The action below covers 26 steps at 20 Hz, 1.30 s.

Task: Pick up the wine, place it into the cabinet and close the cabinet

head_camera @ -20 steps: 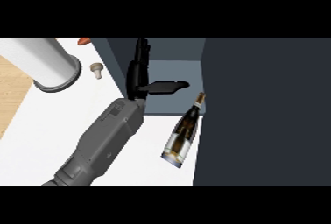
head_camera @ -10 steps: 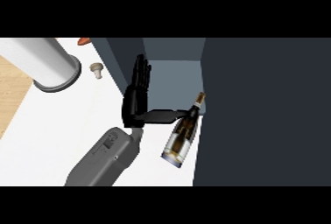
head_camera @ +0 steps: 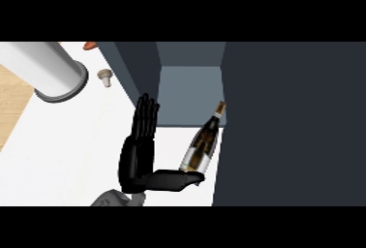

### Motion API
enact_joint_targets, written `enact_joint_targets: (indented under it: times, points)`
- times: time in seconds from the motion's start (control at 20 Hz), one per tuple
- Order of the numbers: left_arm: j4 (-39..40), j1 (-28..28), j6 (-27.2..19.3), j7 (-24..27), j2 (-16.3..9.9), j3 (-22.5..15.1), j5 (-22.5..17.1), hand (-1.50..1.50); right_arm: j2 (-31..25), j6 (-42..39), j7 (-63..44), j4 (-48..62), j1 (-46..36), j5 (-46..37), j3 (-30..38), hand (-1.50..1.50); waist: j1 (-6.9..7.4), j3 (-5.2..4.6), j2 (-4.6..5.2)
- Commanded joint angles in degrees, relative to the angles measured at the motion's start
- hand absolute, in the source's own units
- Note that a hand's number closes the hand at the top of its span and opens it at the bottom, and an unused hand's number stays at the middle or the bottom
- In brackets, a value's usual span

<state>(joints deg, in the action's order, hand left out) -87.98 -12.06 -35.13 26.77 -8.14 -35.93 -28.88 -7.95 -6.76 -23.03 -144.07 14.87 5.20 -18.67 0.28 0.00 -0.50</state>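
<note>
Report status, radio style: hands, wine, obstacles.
Left hand open, thumb at wine bottle base. Right hand not seen. Bottle lying at open cabinet mouth. Nothing blocking.

The white tabletop [head_camera: 64, 145] carries a wine bottle [head_camera: 202, 145] lying on its side, neck pointing toward the open cabinet [head_camera: 190, 97], its neck end reaching over the cabinet's grey floor. A tall white cylinder with a grey base [head_camera: 46, 70] stands at the upper left, and just to its right lies a small pale mushroom-shaped thing [head_camera: 106, 76]. A wooden strip borders the tabletop's left edge
</note>
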Motion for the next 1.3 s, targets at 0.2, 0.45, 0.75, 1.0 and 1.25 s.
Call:
enact_joint_targets:
  times: [0.2,0.45,0.75,1.0,1.25]
  points:
    - [-10.4,11.9,-1.2,1.5,-5.6,-2.3,2.3,-1.5,-8.7,-9.4,-6.0,-10.6,3.2,6.5,-5.9,1.5,0.04,-0.02,0.03]
    - [-16.0,15.3,1.8,1.0,-11.6,1.8,0.4,-1.5,-8.9,-10.8,-8.8,-13.0,4.4,6.6,-15.4,1.5,-0.01,-0.08,0.01]
    - [-23.3,23.2,5.2,1.1,-18.4,3.9,-1.4,-1.5,-5.2,-8.1,-11.7,-11.5,-1.7,0.4,-21.6,1.5,0.53,-0.19,-0.05]
    - [-27.7,29.3,8.1,4.2,-21.0,8.1,-4.4,-1.5,0.7,-4.7,-14.0,-4.9,-7.3,-2.8,-28.0,1.5,1.27,-0.27,-0.17]
    - [-28.9,32.5,12.9,4.6,-24.6,13.0,-8.2,-1.5,7.5,-0.1,-20.7,-1.6,-13.4,-3.4,-31.1,1.5,1.57,-0.36,-0.09]
